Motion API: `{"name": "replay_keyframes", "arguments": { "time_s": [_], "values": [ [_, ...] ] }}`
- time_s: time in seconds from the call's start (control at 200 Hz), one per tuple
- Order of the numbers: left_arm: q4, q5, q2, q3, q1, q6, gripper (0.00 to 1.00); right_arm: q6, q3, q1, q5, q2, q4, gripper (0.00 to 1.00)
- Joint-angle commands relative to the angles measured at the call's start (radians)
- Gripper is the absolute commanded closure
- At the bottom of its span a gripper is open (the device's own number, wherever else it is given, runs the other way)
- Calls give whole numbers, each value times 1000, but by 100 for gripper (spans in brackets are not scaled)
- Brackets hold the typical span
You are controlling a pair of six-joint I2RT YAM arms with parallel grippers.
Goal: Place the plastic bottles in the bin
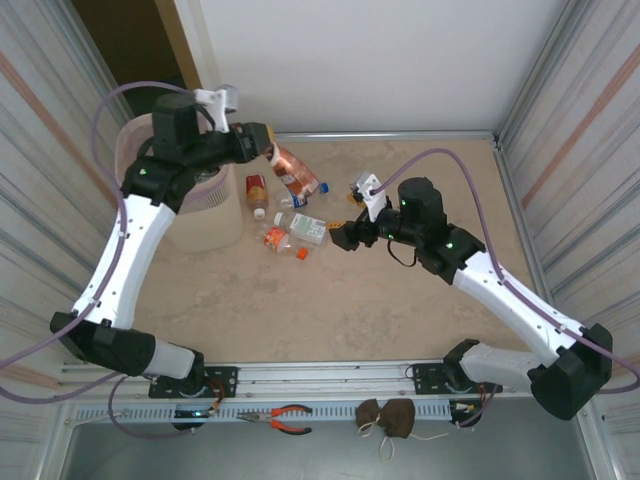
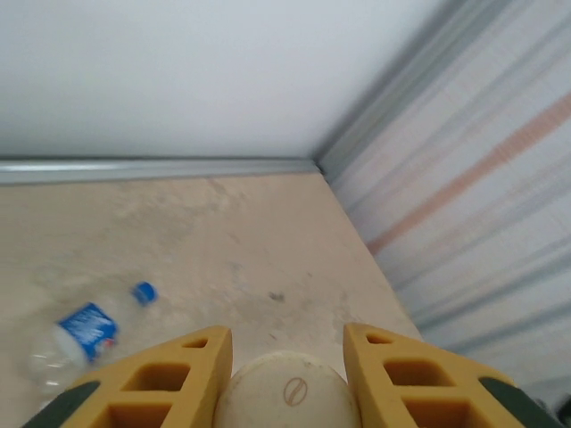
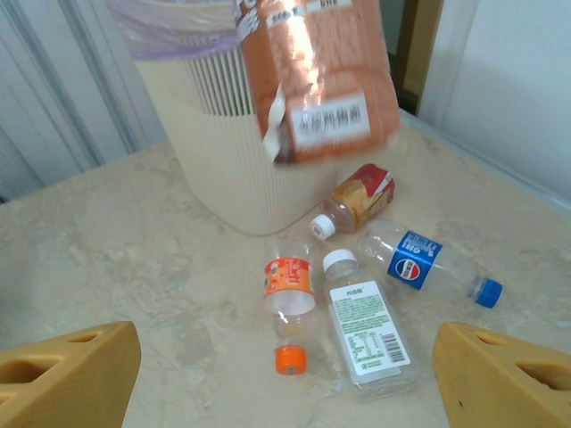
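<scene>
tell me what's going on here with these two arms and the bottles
The left gripper is shut on an orange-labelled bottle, raised beside the bin and not yet in it. The right gripper hangs open above the table, where four more bottles lie near the bin's foot.

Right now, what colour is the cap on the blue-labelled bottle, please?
The cap is blue; the right wrist view shows it best.
</scene>
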Motion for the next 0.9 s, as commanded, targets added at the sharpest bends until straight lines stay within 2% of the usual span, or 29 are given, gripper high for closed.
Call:
{"name": "replay_keyframes", "arguments": {
  "time_s": [0.0,0.18,0.381,0.531,0.892],
  "values": [
    [-44,-19,-32,69,101,56,75,-22,14,7,35,-35,-42,16],
    [-27,2,-34,126,295,38,76,-27,24,7,43,-41,-64,15],
    [-4,-12,-20,164,450,31,76,-27,39,11,46,-32,-76,15],
    [-11,-43,15,163,494,57,77,-29,44,17,54,-29,-81,15],
    [5,-80,88,-3,494,111,79,-31,38,32,69,-32,-94,15]
  ]
}}
